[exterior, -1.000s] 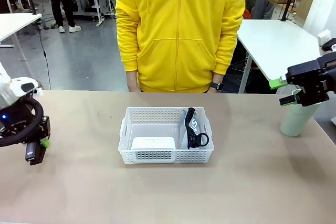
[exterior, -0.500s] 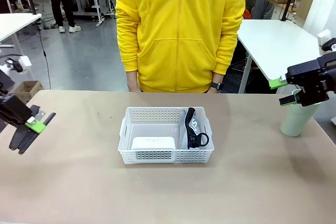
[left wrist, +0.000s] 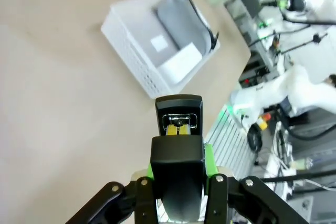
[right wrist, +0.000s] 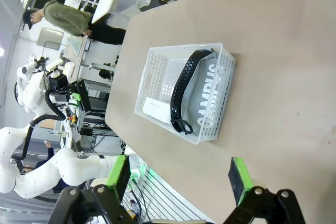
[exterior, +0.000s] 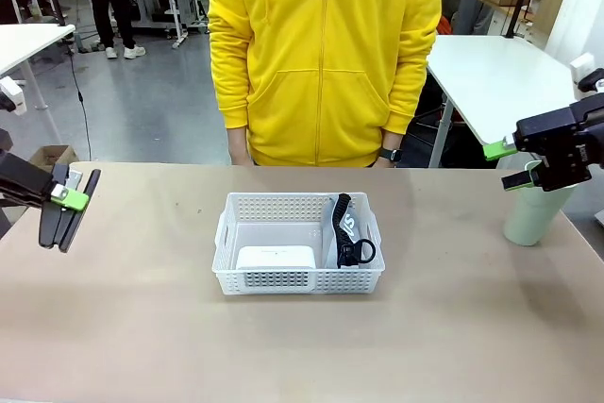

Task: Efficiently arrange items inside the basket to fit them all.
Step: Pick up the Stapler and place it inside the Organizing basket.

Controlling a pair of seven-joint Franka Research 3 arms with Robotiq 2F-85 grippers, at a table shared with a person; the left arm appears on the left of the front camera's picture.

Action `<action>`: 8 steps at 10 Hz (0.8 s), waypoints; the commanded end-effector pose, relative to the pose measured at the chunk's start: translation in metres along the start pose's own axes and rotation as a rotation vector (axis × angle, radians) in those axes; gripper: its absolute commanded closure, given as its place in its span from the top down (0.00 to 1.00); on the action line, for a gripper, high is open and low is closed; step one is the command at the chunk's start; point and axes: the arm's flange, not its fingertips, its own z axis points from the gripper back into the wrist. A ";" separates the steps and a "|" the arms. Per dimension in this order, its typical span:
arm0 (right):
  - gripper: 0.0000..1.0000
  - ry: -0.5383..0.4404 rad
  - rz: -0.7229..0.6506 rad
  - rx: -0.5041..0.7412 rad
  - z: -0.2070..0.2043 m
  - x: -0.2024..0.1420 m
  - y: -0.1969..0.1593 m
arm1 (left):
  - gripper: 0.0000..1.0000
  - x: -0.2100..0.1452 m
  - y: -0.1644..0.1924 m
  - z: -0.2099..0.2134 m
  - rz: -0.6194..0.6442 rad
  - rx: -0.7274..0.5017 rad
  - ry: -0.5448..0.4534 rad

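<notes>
The white basket (exterior: pixel 298 279) stands mid-table. Inside it the white device (exterior: pixel 276 258) lies at the front left, and the grey CAMPUS pouch (exterior: pixel 346 226) stands on edge along the right side. My left gripper (exterior: pixel 65 200) hovers over the table's left edge, shut on the dark stapler (exterior: pixel 64 216). The left wrist view shows that stapler (left wrist: pixel 178 116) clamped between the green pads, with the basket (left wrist: pixel 131 51) beyond. My right gripper (exterior: pixel 508 165) is open at the far right, in front of the pale green cup (exterior: pixel 531 216). The right wrist view looks down on the basket (right wrist: pixel 149 77) and pouch (right wrist: pixel 207 94).
A person in a yellow hoodie (exterior: pixel 321 54) stands at the far side of the table, hands behind the edge. A white side table (exterior: pixel 491 77) lies behind the right gripper. Bare tabletop surrounds the basket on every side.
My left arm has lifted from low at the table's left edge and turned, carrying the stapler up. The right gripper, basket and cup have not moved.
</notes>
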 end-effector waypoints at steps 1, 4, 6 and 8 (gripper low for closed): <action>1.00 -0.015 0.011 0.026 -0.002 0.002 0.000 | 0.00 -0.001 -0.005 0.005 -0.041 0.007 0.083; 1.00 -0.015 0.011 0.026 -0.002 0.002 0.000 | 0.37 -0.002 -0.003 -0.002 -0.019 0.010 0.068; 1.00 -0.015 0.011 0.026 -0.002 0.002 0.000 | 0.37 0.048 -0.053 -0.051 -0.209 0.106 0.044; 1.00 -0.015 0.011 0.026 -0.002 0.002 0.000 | 0.37 0.082 -0.096 -0.125 -0.305 0.239 0.172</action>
